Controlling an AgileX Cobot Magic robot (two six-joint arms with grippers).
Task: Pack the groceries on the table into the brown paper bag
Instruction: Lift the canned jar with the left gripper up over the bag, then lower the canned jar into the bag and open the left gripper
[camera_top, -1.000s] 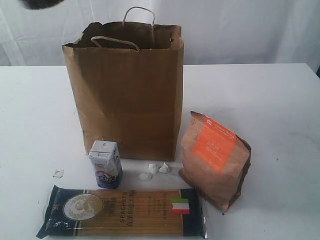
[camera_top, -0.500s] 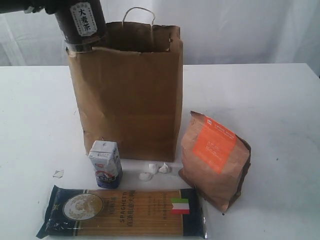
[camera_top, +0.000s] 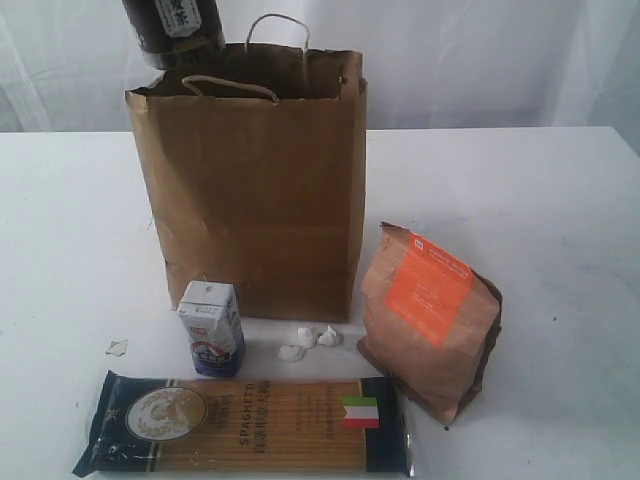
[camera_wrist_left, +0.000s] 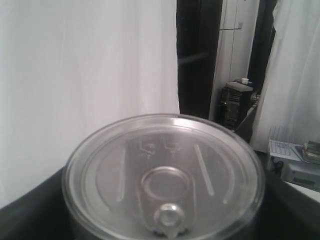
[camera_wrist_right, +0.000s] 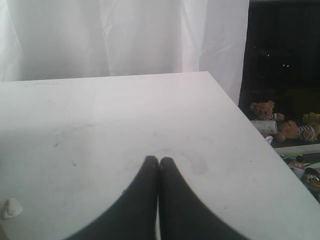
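Observation:
The dark jar (camera_top: 175, 28) hangs at the top edge of the exterior view, above the left rear rim of the brown paper bag (camera_top: 255, 190). Its silver pull-tab lid (camera_wrist_left: 165, 175) fills the left wrist view, with my left gripper (camera_wrist_left: 164, 212) shut on it and dark fingers (camera_wrist_left: 35, 220) at its sides. On the table (camera_top: 540, 200) in front of the bag stand the white-blue carton (camera_top: 211, 327) and the orange-labelled pouch (camera_top: 430, 320). The spaghetti pack (camera_top: 245, 423) lies flat nearest the front. My right gripper (camera_wrist_right: 159, 161) is shut over bare tabletop. The yellow bottle and gold-lidded jar are out of view.
Small white crumpled bits (camera_top: 310, 340) lie between carton and pouch, and a pale scrap (camera_top: 117, 347) lies left of the carton. A white lump (camera_wrist_right: 11, 208) lies on the table in the right wrist view. The table's edge (camera_wrist_right: 227, 95) drops off toward dark clutter.
The dark jar came in from the top left, pressed against the bag's left rim, then rose and shifted slightly right. The bag's rim has sprung back.

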